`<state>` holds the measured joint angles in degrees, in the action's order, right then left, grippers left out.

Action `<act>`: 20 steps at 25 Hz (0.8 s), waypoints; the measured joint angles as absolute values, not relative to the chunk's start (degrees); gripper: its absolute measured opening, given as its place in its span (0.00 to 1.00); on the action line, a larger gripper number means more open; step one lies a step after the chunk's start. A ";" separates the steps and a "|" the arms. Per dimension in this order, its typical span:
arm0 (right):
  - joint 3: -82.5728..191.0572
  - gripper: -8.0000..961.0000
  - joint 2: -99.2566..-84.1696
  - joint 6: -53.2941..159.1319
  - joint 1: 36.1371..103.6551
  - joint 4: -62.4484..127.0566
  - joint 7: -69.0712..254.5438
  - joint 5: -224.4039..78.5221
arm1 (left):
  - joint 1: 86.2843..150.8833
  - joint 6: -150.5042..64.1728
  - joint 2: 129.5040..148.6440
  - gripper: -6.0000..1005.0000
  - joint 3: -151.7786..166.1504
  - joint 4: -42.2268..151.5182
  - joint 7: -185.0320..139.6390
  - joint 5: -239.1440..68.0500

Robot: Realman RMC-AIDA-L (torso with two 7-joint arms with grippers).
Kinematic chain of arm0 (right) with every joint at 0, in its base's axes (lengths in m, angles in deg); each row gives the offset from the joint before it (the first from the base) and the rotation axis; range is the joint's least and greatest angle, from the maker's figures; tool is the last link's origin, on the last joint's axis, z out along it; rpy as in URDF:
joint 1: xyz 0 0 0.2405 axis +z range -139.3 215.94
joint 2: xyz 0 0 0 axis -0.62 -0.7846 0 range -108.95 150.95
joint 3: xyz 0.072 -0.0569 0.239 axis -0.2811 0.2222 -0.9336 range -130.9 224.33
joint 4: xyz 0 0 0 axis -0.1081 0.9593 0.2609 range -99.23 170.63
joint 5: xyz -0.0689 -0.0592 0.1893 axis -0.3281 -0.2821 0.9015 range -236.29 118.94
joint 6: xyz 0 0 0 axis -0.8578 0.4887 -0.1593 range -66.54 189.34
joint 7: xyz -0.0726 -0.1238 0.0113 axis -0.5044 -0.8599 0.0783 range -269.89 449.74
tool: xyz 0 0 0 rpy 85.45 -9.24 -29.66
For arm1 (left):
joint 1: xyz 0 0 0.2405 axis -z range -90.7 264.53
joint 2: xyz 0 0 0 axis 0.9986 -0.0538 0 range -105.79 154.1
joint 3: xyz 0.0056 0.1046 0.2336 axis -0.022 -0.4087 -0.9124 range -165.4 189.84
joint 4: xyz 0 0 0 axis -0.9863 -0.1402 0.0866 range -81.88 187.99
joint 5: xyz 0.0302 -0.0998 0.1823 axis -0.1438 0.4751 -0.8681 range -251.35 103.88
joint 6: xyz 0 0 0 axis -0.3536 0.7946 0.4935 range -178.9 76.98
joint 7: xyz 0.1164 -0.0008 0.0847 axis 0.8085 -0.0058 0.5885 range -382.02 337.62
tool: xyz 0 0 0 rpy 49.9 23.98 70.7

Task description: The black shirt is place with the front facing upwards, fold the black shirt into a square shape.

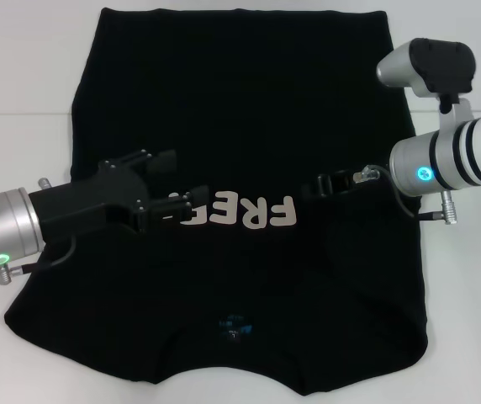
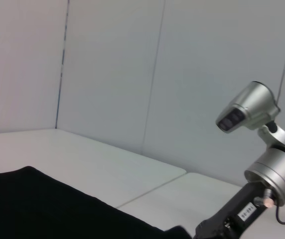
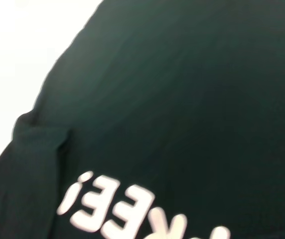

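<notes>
Head view: black shirt (image 1: 249,109) collar nearest.

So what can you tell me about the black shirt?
The black shirt is soft cloth lying flat, front up, on a white table. Pale letters cross its chest, and a small teal label marks the neck, nearest the robot. The left gripper and right gripper are over its middle, by the letters.

Matt black shirt (image 1: 240,109) cloth
</notes>
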<state>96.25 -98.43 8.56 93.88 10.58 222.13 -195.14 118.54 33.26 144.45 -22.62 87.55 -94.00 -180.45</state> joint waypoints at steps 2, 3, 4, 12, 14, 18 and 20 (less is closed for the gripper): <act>96.66 0.03 -98.46 7.11 94.16 10.08 221.42 -195.27 | 118.42 33.44 144.45 0.87 -22.23 87.46 -94.00 -180.19; 97.18 0.03 -98.47 6.52 94.33 9.96 221.35 -195.31 | 118.36 33.52 144.47 0.87 -22.20 87.46 -94.00 -180.08; 97.77 0.03 -98.47 6.16 94.49 9.89 221.35 -195.34 | 118.29 33.68 144.52 0.87 -22.19 87.47 -94.00 -179.92; 102.85 0.05 -98.56 5.40 95.25 9.62 222.24 -195.27 | 117.97 33.95 144.81 0.87 -22.21 87.57 -94.00 -179.11; 102.98 0.06 -98.56 4.86 95.20 9.62 222.16 -195.29 | 117.96 33.95 144.82 0.87 -22.23 87.59 -94.00 -179.10; 103.39 0.07 -98.46 1.52 94.13 7.12 221.59 -195.28 | 117.94 33.94 144.83 0.87 -22.23 87.60 -94.00 -179.04; 103.18 0.07 -98.41 -0.02 92.78 3.97 221.67 -195.09 | 117.96 33.95 144.83 0.87 -22.24 87.60 -94.00 -178.94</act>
